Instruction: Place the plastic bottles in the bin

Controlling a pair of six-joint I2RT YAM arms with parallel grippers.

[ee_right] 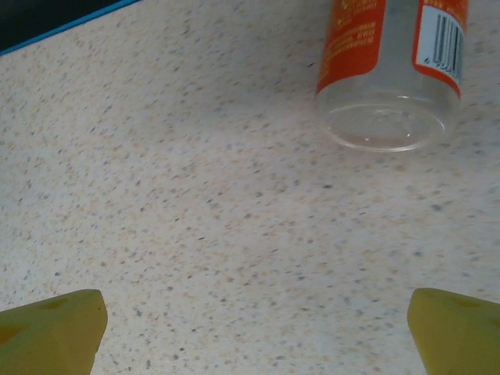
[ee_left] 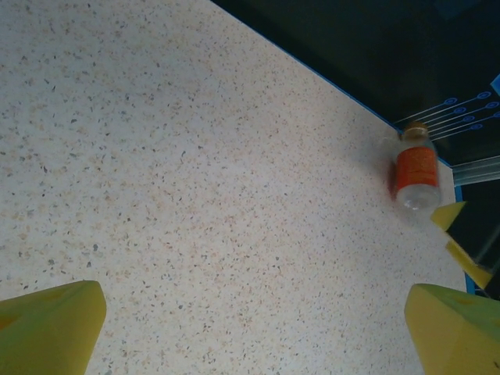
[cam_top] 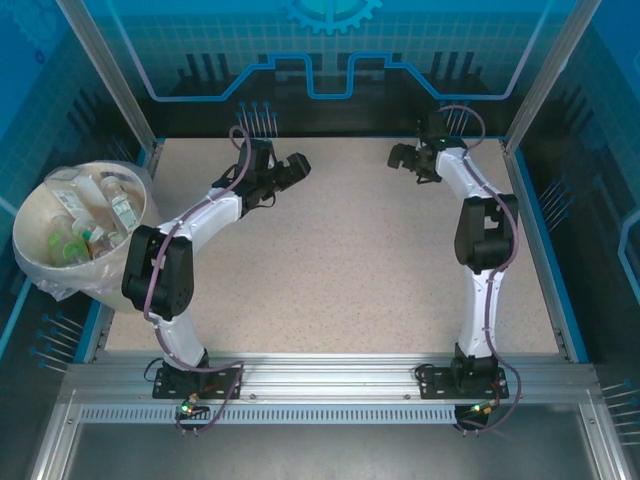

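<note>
- Arms first: two of them, bolted at my near edge, both reaching toward the far half of the table [cam_top: 330,280].
- Over on the left, the bin [cam_top: 35,215] stands beside the table's edge with its liner bag over the rim. The plastic bottles [cam_top: 120,205] are heaped inside. I count roughly half a dozen, but they overlap too much for a firm number.
- Further out, the left gripper [cam_top: 290,170] has its jaws spread wide with nothing between them, hanging over bare tabletop.
- The right gripper [cam_top: 408,158], about level with it, is also spread wide and empty.
- Farthest of all is one last bottle [ee_right: 388,70], clear with an orange label, lying on its side near the table's far edge, just ahead of the right gripper.
- My read is that most of the job is done. I have one bottle on the table, one bin and two free grippers. What's left looks like a single pick by the right arm, then the trip across to the bin.
</note>
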